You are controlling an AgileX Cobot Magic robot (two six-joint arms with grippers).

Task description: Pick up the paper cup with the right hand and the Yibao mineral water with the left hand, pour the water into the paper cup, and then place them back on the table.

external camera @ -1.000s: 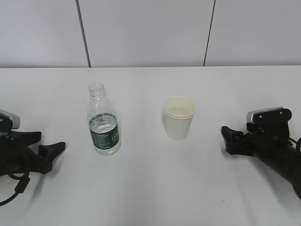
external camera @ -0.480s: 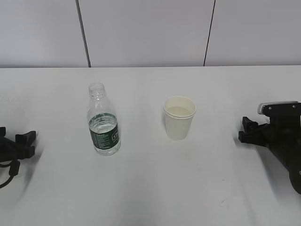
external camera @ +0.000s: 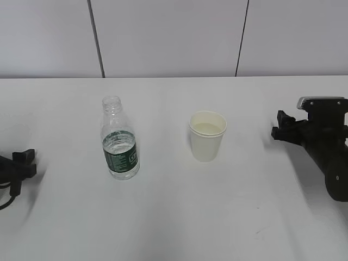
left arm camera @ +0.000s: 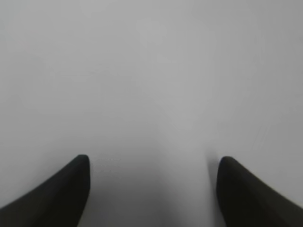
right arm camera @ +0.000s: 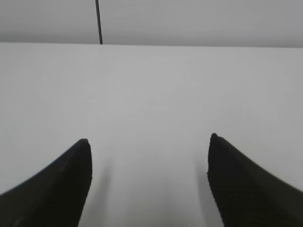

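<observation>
i see the left hand (external camera: 24,163) pulled further toward the left edge than a second ago, only its tip showing. the right hand (external camera: 283,130) has drawn back to the right and sits farther up the table (external camera: 174,217), well apart from the paper cup (external camera: 207,136).

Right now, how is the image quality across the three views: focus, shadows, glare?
Exterior view: sharp, even light, soft shadows beside the Yibao mineral water and the paper cup. Left wrist view: blurred, only bare table and dark fingertips. Right wrist view: soft fingertips, faint shadows, no glare.
</observation>
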